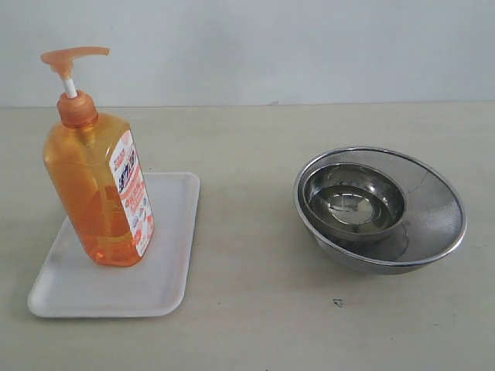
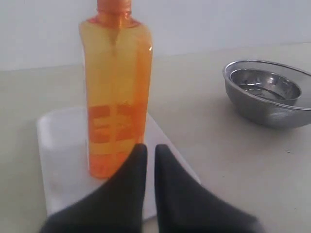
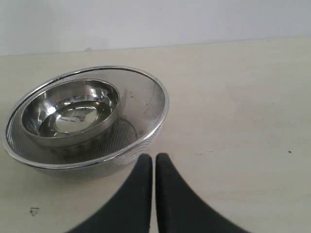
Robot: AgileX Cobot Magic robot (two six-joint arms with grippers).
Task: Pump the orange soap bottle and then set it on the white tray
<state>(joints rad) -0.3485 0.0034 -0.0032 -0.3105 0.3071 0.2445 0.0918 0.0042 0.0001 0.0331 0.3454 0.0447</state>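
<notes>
The orange soap bottle (image 1: pixel 97 185) stands upright on the white tray (image 1: pixel 166 263) at the left of the exterior view, its pump head raised on the white stem. Neither gripper shows in that view. In the left wrist view the orange soap bottle (image 2: pixel 116 92) rises from the white tray (image 2: pixel 60 165) just beyond my left gripper (image 2: pixel 150 148), whose black fingers are shut with nothing between them and stand apart from the bottle. My right gripper (image 3: pixel 154 158) is also shut and empty, hovering over bare table beside the steel bowls.
Nested round steel bowls (image 1: pixel 379 209) sit on the right of the beige table (image 1: pixel 247 309); the same steel bowls (image 3: pixel 85 119) lie close ahead of the right gripper and are seen as steel bowls (image 2: pixel 269 92) off to the side in the left wrist view. A white wall backs the table.
</notes>
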